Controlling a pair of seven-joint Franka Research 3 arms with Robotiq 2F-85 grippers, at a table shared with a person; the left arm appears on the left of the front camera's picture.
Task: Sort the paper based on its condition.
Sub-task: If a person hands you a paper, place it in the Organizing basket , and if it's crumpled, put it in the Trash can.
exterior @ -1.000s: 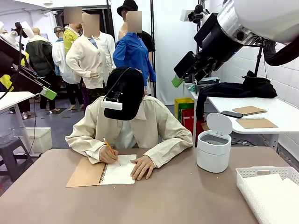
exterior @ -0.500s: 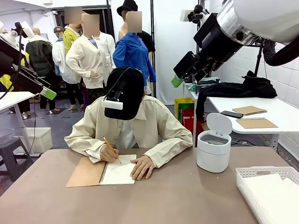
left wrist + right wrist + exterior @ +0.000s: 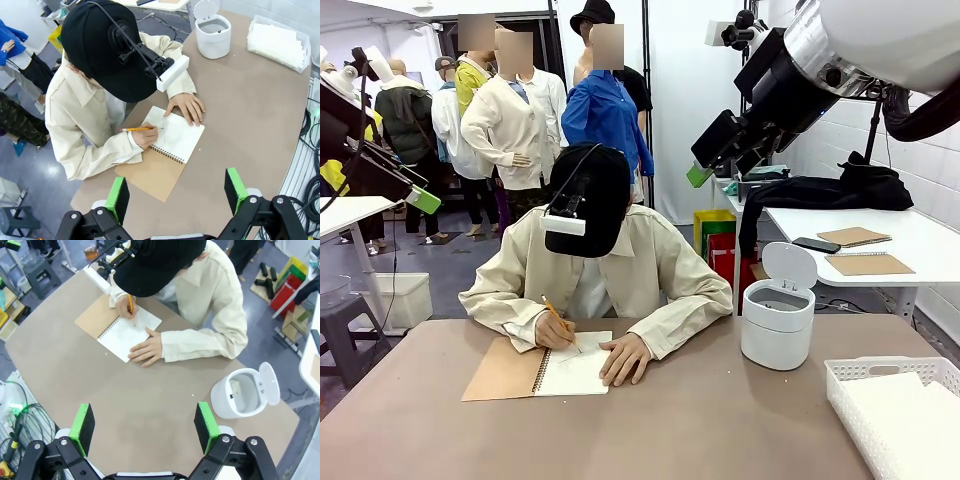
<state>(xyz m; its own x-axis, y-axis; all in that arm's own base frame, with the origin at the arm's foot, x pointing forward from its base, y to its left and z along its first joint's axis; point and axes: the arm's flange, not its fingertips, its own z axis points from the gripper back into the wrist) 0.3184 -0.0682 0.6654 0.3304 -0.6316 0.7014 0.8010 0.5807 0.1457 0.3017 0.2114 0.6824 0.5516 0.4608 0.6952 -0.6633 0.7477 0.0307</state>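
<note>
Paper is lying stacked inside the white slotted basket at the tabletop's right edge. The left gripper and right gripper are hovering high above, fingers spread apart and empty, while a person's hand is writing in a spiral notebook.

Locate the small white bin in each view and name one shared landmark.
Front view: the bin stands right of centre, lid up.
Left wrist view: bin at the top, right of centre.
Right wrist view: bin at lower right.
Shared landmark: the notebook the person writes in.
</note>
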